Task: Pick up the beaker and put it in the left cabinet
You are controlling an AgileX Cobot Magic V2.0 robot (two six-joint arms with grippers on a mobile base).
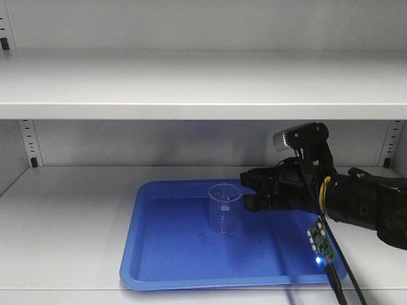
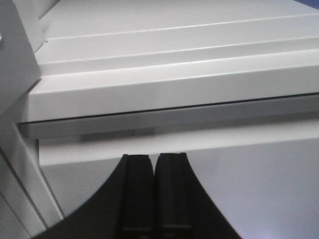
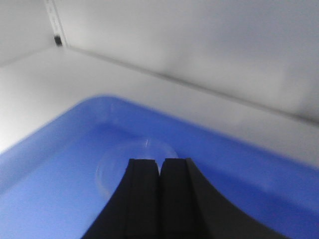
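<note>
The clear glass beaker [image 1: 224, 208] stands upright on the blue tray [image 1: 165, 260] on the lower shelf [image 1: 63, 222] of the grey cabinet. My right gripper [image 1: 245, 190] reaches in from the right, its tips just right of the beaker and apart from it. In the right wrist view the gripper [image 3: 159, 160] is shut and empty, and the beaker's rim [image 3: 112, 172] shows just beyond the tips on the tray [image 3: 50, 189]. My left gripper [image 2: 153, 157] is shut and empty, facing grey shelf edges; it does not show in the front view.
An upper shelf [image 1: 191, 95] hangs above the tray. Slotted uprights with black clips [image 1: 33, 162] stand at the rear corners. A small circuit board with a blue light [image 1: 321, 244] and cables hang from my right arm over the tray's right edge.
</note>
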